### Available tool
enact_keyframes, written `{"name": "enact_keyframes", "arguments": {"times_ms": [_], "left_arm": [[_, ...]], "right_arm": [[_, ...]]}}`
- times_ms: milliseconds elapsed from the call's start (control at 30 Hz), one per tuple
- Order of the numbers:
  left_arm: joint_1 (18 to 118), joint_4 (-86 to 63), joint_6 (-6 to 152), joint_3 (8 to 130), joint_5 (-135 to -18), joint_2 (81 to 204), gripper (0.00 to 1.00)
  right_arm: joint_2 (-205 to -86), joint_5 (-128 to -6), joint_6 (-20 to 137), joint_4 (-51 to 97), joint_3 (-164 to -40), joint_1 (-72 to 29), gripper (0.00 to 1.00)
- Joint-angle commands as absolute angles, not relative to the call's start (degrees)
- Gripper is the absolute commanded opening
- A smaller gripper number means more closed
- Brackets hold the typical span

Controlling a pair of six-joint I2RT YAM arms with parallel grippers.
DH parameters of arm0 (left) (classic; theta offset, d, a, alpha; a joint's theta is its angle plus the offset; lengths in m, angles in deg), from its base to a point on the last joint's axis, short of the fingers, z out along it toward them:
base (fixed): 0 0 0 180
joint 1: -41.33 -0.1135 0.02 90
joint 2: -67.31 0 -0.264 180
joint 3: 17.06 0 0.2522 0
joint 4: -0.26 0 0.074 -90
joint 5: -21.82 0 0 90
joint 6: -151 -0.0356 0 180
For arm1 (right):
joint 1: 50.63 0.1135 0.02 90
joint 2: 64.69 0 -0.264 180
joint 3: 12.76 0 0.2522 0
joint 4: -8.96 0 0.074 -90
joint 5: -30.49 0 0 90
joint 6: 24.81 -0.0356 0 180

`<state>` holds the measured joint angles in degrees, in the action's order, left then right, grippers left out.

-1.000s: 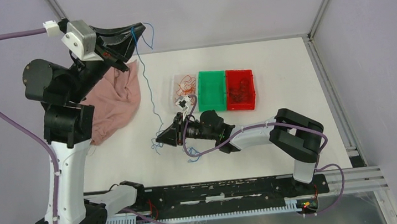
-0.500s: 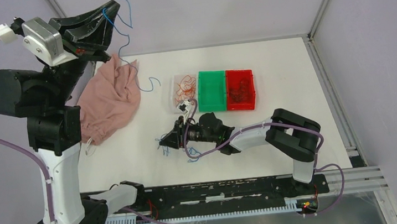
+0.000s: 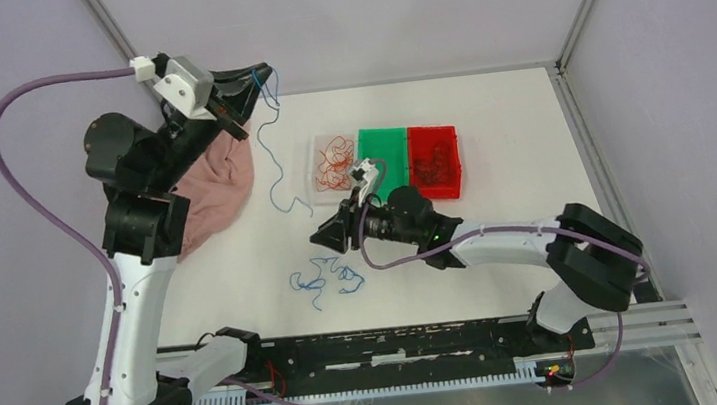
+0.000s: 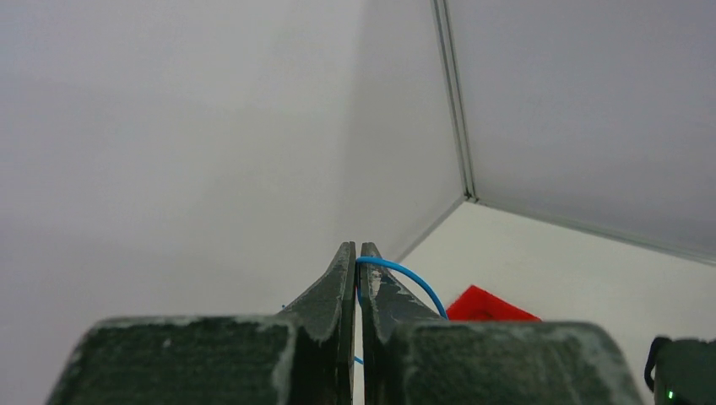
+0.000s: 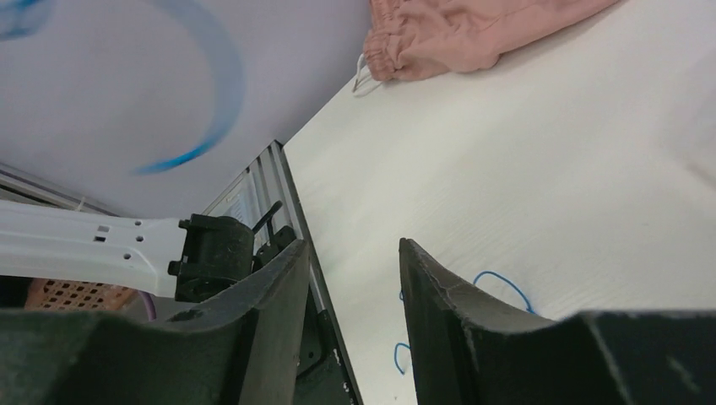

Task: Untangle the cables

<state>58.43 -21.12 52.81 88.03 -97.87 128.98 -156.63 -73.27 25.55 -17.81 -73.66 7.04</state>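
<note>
A: Top external view: we clench our left gripper (image 3: 259, 74) on one blue cable (image 3: 265, 144), which hangs free below the fingers

B: Our right gripper (image 3: 324, 236) gapes empty, and near its fingers the blue tangle (image 3: 323, 278) lies knotted, so we judge ourselves partway

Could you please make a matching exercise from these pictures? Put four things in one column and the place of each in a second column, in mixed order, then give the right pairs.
Things:
1. pink cloth
2. orange-red cables
3. green tray
4. hanging blue cable

Places:
A. in the clear tray
B. pinched in the left gripper
C. between the clear tray and the red tray
D. on the table, under the left arm

Pairs: 1-D, 2-A, 3-C, 4-B
</note>
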Motion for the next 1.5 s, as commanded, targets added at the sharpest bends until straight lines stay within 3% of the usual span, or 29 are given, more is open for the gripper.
{"name": "enact_keyframes", "arguments": {"times_ms": [0,233,467,767,1133,1467], "left_arm": [[58.7,-18.4,56.1,83.3,-100.3,128.2,0.03],[63.3,-16.6,55.1,79.7,-98.3,132.6,0.03],[66.0,-12.9,55.6,79.5,-98.2,140.1,0.03],[66.8,-12.1,57.2,86.2,-98.6,152.5,0.03],[68.6,-13.8,56.2,96.3,-97.1,166.2,0.03],[68.5,-14.7,52.3,95.0,-97.5,172.6,0.03]], "right_arm": [[-146.4,-69.8,28.5,-12.2,-70.4,4.3,0.55],[-133.3,-57.4,34.4,3.5,-70.9,-1.1,0.60],[-130.2,-42.8,41.1,15.7,-74.7,-4.1,0.59],[-129.7,-41.3,40.0,15.9,-73.6,-8.9,0.60],[-134.4,-42.2,39.3,14.6,-74.6,-13.1,0.50],[-133.9,-42.8,37.7,14.4,-72.2,-16.3,0.49]]}}
